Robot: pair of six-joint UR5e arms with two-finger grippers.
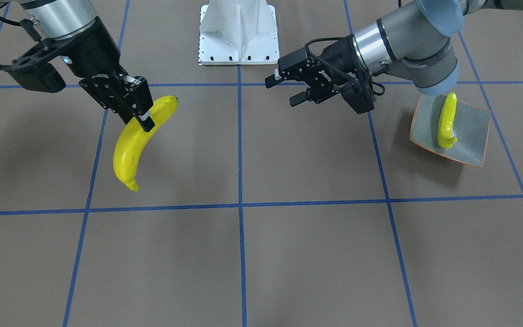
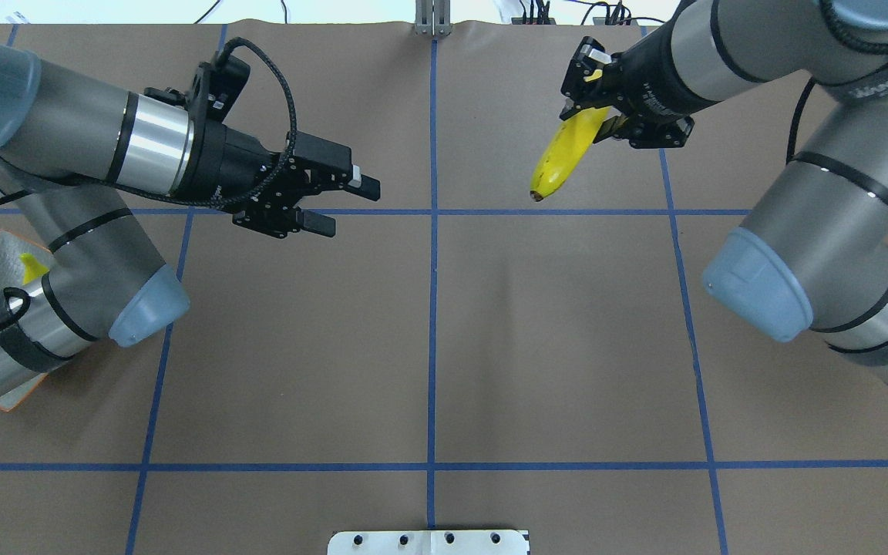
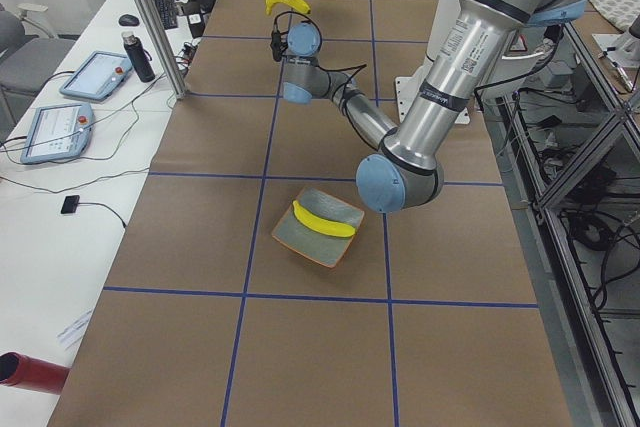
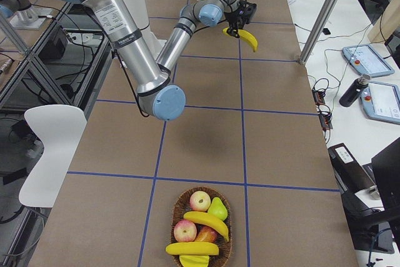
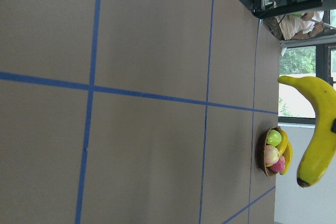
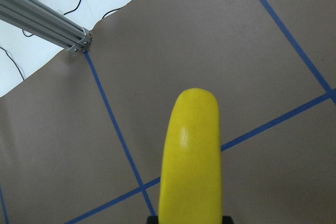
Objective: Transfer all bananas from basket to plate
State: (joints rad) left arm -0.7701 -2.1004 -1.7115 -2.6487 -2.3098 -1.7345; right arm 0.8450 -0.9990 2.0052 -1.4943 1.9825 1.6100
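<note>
The right gripper is clamping its two fingers tight on a banana near that fruit's upper end. The banana is hanging in the air at the left of the front-facing view, its lower tip pointing down over the brown table and clear of it. In the right wrist view this fruit is filling the lower centre of the frame.

The left gripper is holding its fingers spread wide, with nothing between them. It is hovering over the table left of centre in the overhead view, aimed toward the middle line of blue tape.

A second banana is lying on the grey plate with the orange rim, at the right of the front-facing view. The left arm's wrist is covering the plate's upper left corner there.

At the bottom centre of the right side view a wicker basket is sitting on the table, well apart from both grippers. Two more bananas are lying in it among apples and a pear.
</note>
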